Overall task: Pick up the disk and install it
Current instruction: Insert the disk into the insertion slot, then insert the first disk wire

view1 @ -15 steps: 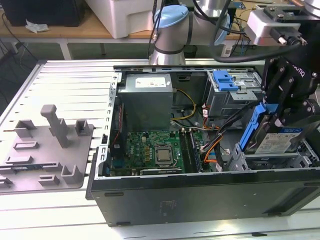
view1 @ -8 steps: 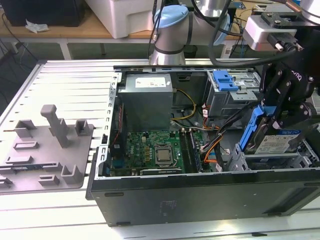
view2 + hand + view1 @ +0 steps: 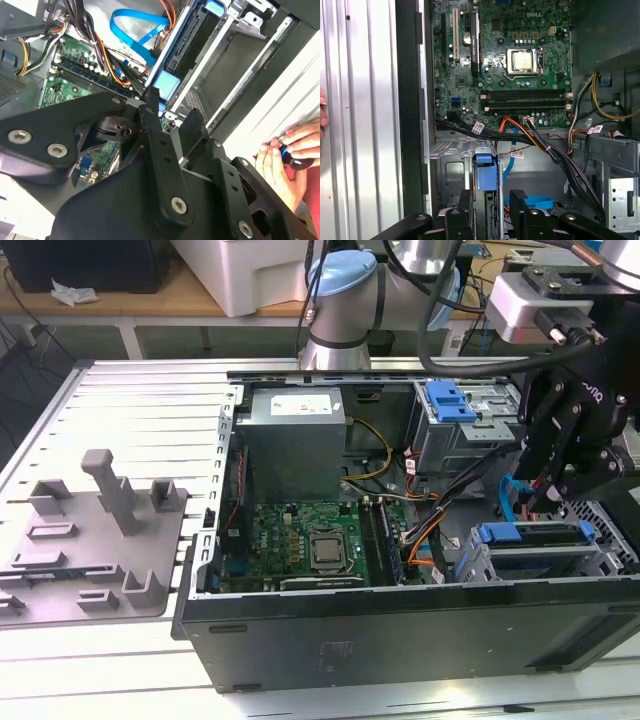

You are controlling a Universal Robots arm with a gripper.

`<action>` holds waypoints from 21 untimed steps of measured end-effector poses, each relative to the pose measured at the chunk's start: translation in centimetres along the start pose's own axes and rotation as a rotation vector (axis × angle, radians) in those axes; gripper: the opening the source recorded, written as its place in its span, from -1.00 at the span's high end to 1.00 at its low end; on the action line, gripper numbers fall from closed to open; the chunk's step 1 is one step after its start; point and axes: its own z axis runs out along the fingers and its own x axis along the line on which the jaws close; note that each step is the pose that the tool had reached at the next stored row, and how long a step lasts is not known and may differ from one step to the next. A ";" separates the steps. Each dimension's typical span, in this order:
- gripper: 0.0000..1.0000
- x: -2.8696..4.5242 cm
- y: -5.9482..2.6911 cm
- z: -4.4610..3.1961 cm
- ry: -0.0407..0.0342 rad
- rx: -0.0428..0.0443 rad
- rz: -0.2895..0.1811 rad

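The disk (image 3: pixel 535 537) lies slotted in the metal drive cage (image 3: pixel 480 565) at the front corner of the open computer case, at the exterior view's right. Its blue carrier rail runs along the top. In both wrist views the blue end tab of the disk (image 3: pixel 486 172) (image 3: pixel 165 85) shows between my two black fingers. My gripper (image 3: pixel 545 498) (image 3: pixel 491 197) (image 3: pixel 172 106) hangs just above the cage. It is open, with one finger on each side of the tab and a gap to both.
A second cage with a blue latch bracket (image 3: pixel 450 400) stands further back. Blue cables (image 3: pixel 508 502), bundled wires (image 3: pixel 540 142), the motherboard (image 3: pixel 310 540) and the power supply (image 3: pixel 295 440) are inside the case. A person's hand (image 3: pixel 285 155) rests outside the case wall. A grey fixture (image 3: pixel 95 540) sits at the exterior view's left.
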 end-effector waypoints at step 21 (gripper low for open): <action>0.12 0.00 0.00 0.00 -0.0006 0.0000 0.000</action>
